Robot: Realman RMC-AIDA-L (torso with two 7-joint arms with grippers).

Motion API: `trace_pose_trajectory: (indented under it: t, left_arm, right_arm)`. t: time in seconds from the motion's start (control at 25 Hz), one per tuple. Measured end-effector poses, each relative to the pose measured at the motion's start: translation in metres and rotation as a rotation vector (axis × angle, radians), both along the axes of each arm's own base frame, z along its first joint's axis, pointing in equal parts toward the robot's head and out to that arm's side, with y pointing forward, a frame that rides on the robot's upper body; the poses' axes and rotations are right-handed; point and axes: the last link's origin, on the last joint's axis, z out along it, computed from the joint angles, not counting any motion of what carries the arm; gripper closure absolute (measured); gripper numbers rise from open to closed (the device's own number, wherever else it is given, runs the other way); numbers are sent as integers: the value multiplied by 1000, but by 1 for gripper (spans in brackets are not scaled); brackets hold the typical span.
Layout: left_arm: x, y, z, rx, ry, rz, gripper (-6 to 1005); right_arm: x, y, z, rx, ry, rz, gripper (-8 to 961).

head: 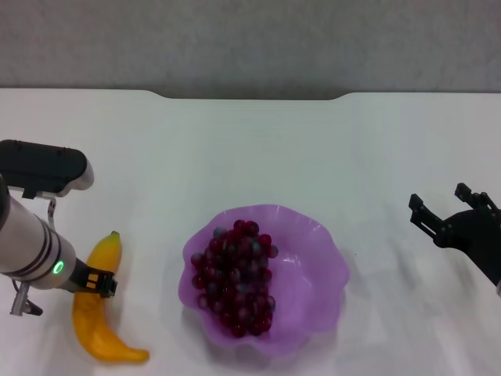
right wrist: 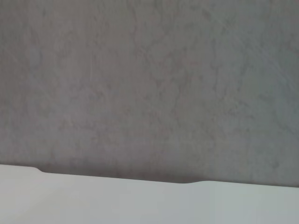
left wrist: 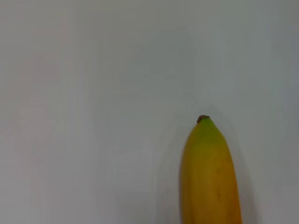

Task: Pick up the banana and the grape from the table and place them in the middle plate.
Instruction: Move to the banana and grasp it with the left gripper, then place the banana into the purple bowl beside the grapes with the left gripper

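The banana (head: 102,305) lies lengthwise, dark tip toward the table's (head: 250,149) far edge.

Bare table (head: 250,149) across the whole upper half of the head view, notched far edge to mid-frame: free passage side to side. Centre-bottom blocked by the middle plate (head: 313,274) with the grape (head: 235,274) heaped in its left half; its right half is bare. Lower left is tight: banana (head: 102,321) lies there with the left gripper (head: 94,282) over its middle. Open strip between banana and plate. Right gripper (head: 454,219) at the right edge, clear table between it and the plate.
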Motion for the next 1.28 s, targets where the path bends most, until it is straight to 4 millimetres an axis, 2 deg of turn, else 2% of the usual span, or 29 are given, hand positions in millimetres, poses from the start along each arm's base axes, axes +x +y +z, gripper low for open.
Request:
trace_pose_trajectory:
  t: [0.08,0.2,0.24,0.48,0.6,0.64,0.68,0.72,0.96,1.28]
  left_arm:
    - [1,1,2,4,0,-3,504]
    - [4,2,8,-1,6,-15,503]
    - [13,2,24,-49,33,-51,502]
    - [33,-1,72,-114,53,-111,499]
    - [49,-3,83,-116,23,-152,498]
    - [57,-4,81,-126,6,-174,497]
    - [72,-9,71,-166,-44,-212,497]
    - [72,-9,71,-166,-44,-212,496]
    - [120,-31,27,-350,-224,-336,494]
    - [162,-24,6,-291,-455,-484,490]
  right_arm:
    - [0,0,0,-1,0,0,69]
    - [0,0,-1,-2,0,-1,69]
    - [0,0,-1,-2,-1,-2,69]
    - [1,-1,-1,-6,-4,-3,69]
    - [1,-1,-1,-6,-5,-4,69]
    - [1,-1,-1,-6,-5,-4,69]
    - [2,-1,-1,-7,-6,-5,69]
    - [2,-1,-1,-8,-6,-4,69]
    - [1,0,-2,-13,-10,-1,69]
    - [-2,2,-2,-13,-9,4,69]
